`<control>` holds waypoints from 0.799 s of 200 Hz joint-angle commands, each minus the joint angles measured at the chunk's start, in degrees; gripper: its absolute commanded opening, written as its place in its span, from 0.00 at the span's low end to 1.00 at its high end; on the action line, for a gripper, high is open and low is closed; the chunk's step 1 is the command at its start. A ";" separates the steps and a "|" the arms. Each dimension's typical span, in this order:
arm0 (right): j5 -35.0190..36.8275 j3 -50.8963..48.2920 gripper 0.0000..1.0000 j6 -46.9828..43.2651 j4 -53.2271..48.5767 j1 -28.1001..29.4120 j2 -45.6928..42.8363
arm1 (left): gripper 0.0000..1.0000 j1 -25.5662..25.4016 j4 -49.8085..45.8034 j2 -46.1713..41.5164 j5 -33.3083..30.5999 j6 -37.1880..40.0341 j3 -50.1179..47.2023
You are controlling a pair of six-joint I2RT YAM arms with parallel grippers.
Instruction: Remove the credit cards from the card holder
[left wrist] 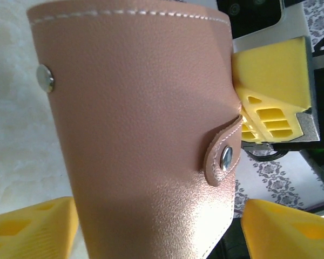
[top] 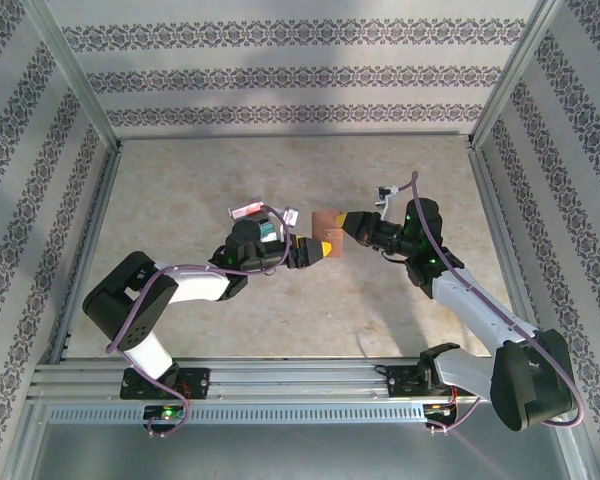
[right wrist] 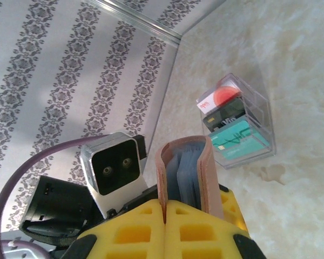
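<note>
The reddish-brown card holder hangs above the table between both grippers. My right gripper is shut on one leather flap. The other flap lies outside its fingers, so the grey-blue inner pockets gape open. In the left wrist view the card holder shows its outer side and snap tab. My left gripper is open, with a yellow finger on each side of the holder's lower end. The credit cards, red-white, dark and teal, lie stacked on the table behind the left wrist.
The cards rest in a clear plastic case on the beige table. Patterned walls and metal rails fence the table on three sides. The left wrist camera sits close behind the holder.
</note>
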 commanded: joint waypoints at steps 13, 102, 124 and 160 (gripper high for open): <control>-0.98 0.44 0.00 1.38 5.68 0.54 0.87 | 0.64 0.51 6.50 -0.86 2.00 -0.69 0.50; -0.43 -0.37 0.00 1.38 6.93 -0.25 2.73 | 0.33 0.25 -0.69 -5.88 0.79 4.31 0.04; -0.05 -0.20 0.09 0.54 4.90 -0.14 1.74 | 0.25 0.17 -0.92 -5.91 0.53 4.64 0.06; 1.81 -0.84 0.48 -2.73 -0.50 -0.66 -2.22 | 0.20 0.17 -2.26 -6.93 -0.20 5.41 -0.36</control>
